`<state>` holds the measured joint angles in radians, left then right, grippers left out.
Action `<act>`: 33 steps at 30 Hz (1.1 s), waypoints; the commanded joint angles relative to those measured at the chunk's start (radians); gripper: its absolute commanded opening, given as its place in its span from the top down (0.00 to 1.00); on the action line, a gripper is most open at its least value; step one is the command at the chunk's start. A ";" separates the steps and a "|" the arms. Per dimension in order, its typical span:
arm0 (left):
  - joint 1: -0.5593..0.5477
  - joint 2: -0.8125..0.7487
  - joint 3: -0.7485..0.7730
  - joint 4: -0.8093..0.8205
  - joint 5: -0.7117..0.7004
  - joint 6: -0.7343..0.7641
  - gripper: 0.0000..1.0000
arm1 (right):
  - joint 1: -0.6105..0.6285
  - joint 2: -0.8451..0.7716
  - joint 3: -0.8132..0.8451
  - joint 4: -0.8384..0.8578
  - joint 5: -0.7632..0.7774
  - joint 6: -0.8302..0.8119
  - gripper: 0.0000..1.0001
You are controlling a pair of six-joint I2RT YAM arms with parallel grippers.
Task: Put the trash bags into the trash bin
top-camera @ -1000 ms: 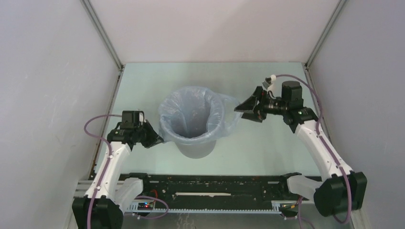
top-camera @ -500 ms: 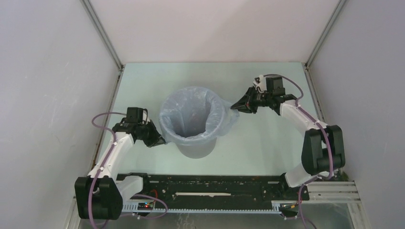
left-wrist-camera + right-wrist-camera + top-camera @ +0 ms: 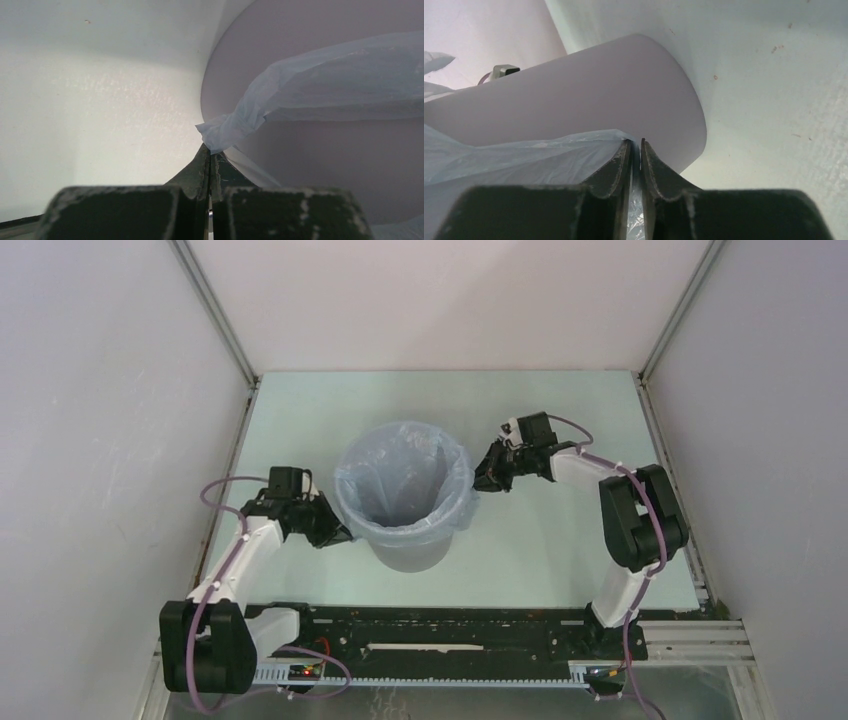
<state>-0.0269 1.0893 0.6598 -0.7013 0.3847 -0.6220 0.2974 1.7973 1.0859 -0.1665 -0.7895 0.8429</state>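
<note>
The pale-blue bag (image 3: 445, 518) lines the grey bin (image 3: 408, 554), its mouth folded out over the rim. The bin stands mid-table (image 3: 560, 540) between the two arms. The left gripper (image 3: 335, 532) sits against the bin's left side, fingers pressed together with a twisted corner of film nipped at their very tip, which is plain in the left wrist view. The right gripper (image 3: 482, 478) is at the rim's right side. Its fingers stand only a sliver apart with film running between them, so it grips the bag too. From above, both pinch points are hidden under the gripper bodies, and how deep the bag reaches inside the bin is hard to tell.
</note>
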 commanded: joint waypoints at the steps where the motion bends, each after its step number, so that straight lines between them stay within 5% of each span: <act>1: -0.005 0.019 -0.006 0.053 0.058 -0.020 1.00 | -0.016 -0.064 0.105 -0.176 0.112 -0.084 0.76; 5: -0.007 0.013 -0.005 0.085 0.080 -0.055 1.00 | -0.080 -0.117 0.255 -0.551 0.219 -0.246 0.47; 8: -0.008 0.026 -0.013 0.101 0.109 -0.068 0.98 | -0.122 -0.173 0.356 -0.738 0.314 -0.354 0.36; 15: -0.010 -0.010 -0.024 0.093 0.101 -0.081 0.97 | -0.092 -0.233 0.702 -0.980 0.482 -0.473 0.31; 25: -0.031 -0.126 -0.120 0.122 0.097 -0.159 0.97 | 0.396 -0.113 1.130 -1.016 0.716 -0.467 0.22; 29: -0.044 -0.165 -0.164 0.164 0.103 -0.216 0.97 | 0.576 -0.053 1.133 -1.040 0.840 -0.497 0.27; 33: -0.053 -0.175 -0.180 0.173 0.107 -0.227 0.97 | 0.663 -0.047 0.947 -0.931 0.859 -0.498 0.33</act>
<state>-0.0689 0.9310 0.5014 -0.5705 0.4683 -0.8059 0.9070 1.7275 2.1624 -1.1351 -0.0227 0.3717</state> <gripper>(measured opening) 0.030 0.690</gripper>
